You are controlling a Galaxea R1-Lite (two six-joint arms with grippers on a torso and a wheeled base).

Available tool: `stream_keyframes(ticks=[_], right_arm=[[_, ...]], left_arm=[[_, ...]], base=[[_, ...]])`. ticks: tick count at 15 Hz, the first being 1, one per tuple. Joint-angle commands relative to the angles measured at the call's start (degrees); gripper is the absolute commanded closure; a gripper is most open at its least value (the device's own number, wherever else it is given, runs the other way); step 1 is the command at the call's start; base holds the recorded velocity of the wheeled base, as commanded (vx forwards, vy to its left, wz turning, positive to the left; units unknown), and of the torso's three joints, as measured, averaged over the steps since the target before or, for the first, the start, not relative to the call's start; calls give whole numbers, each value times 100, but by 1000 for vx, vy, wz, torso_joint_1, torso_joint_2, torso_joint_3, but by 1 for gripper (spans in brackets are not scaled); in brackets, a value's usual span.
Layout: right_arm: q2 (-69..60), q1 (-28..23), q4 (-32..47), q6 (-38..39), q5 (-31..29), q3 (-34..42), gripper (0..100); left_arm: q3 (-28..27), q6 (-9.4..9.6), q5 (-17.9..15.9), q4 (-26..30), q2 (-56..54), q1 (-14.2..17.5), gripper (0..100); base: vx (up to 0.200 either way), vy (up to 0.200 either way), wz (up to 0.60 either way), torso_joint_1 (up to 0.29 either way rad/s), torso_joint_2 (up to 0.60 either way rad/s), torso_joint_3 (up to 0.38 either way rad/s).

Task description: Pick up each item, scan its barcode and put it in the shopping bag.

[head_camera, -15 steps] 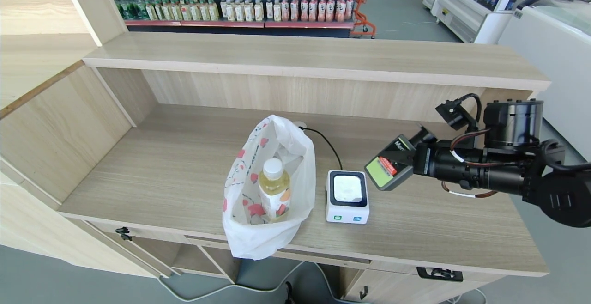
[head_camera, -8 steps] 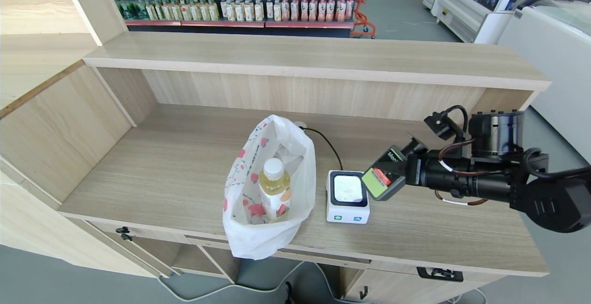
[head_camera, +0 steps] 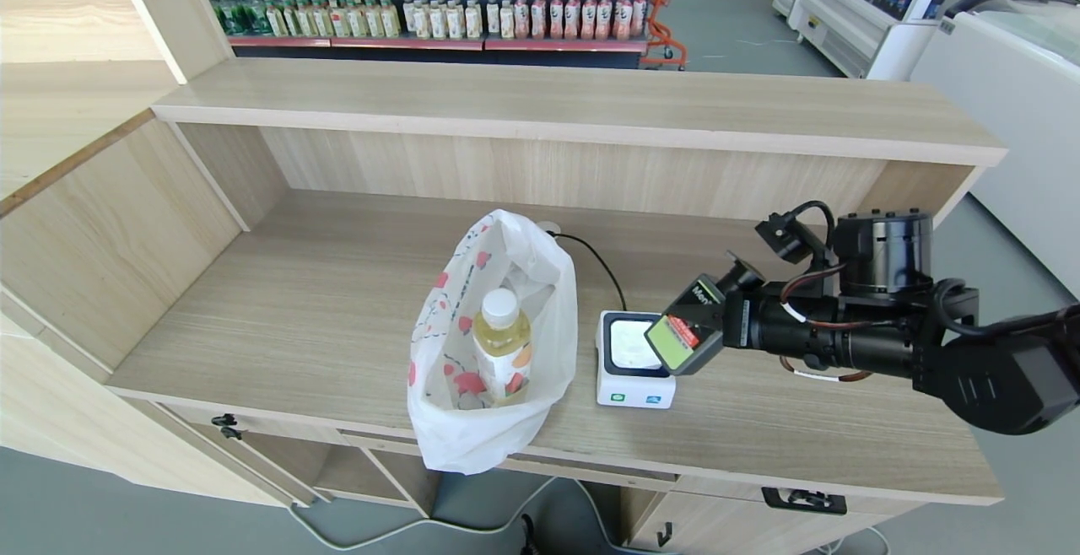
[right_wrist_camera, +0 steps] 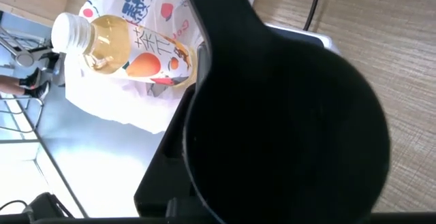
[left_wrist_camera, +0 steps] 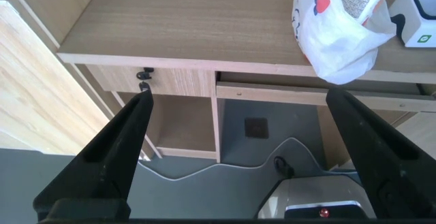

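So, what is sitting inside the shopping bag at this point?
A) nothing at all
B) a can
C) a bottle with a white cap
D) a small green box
C: a bottle with a white cap stands inside the bag, while the small box is held in the right gripper by the scanner.

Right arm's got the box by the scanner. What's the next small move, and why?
Probably ease the right gripper slightly left and tip the box in its jaws so a printed face looks down on the scanner. The box hangs over the scanner's right edge with its green face tilted up, away from the scan window.
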Motion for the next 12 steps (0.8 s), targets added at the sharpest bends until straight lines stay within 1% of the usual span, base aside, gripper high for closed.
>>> stream_keyframes(ticks=[1,7,12], right_arm=[[118,27,-119,-6,-25,9,100],[197,80,-286,-6,10,106,100],[399,123,-637,30,19,79,100]], left_arm=[[0,2,-1,2,-2,0,0],[0,2,-1,2,-2,0,0],[0,-7,-1,2,-2,0,0]], base=[[0,0,0,0,0,0],[0,0,0,0,0,0],[0,0,0,0,0,0]])
